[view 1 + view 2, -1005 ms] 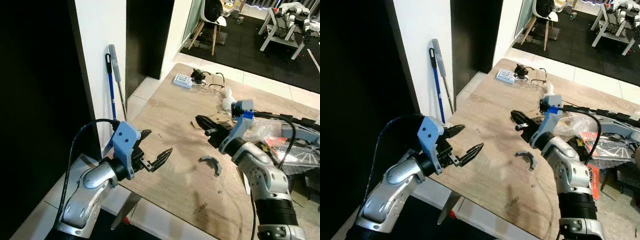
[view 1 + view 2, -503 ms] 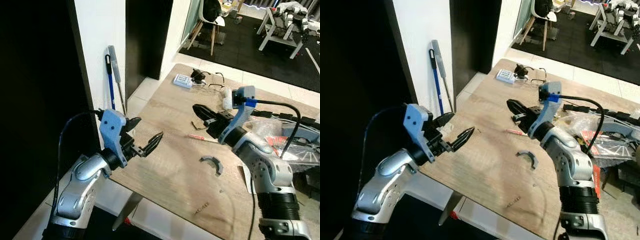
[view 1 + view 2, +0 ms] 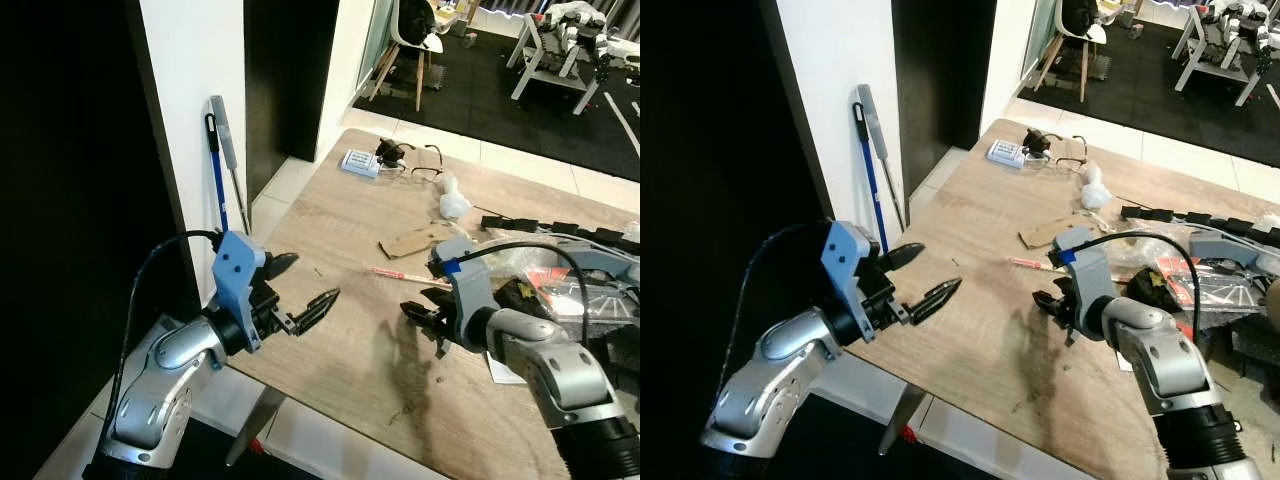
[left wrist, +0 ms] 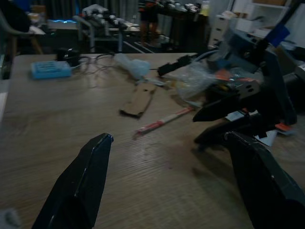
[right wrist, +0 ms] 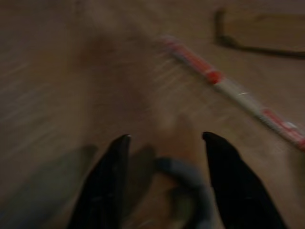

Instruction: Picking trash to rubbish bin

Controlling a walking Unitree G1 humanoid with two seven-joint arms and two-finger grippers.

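Hovering low over the wooden table (image 3: pixel 330 225), my right claw (image 5: pixel 164 183) has its fingers apart astride a curved grey plastic scrap (image 5: pixel 188 179), blurred beneath. It looks light, stiff and thin, so I judge a pinch across its arc best. My left claw (image 3: pixel 300 300) waits parted at nine o'clock. Beyond at twelve lie a red-and-white stick (image 3: pixel 398 274) and cardboard (image 3: pixel 412 241).

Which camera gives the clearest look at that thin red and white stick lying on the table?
The left wrist view: the red and white stick lies whole and fairly sharp on the table, beside the cardboard scrap. The right wrist view has it closer but blurred and cut off. Both eye views show it small, beyond the right gripper.
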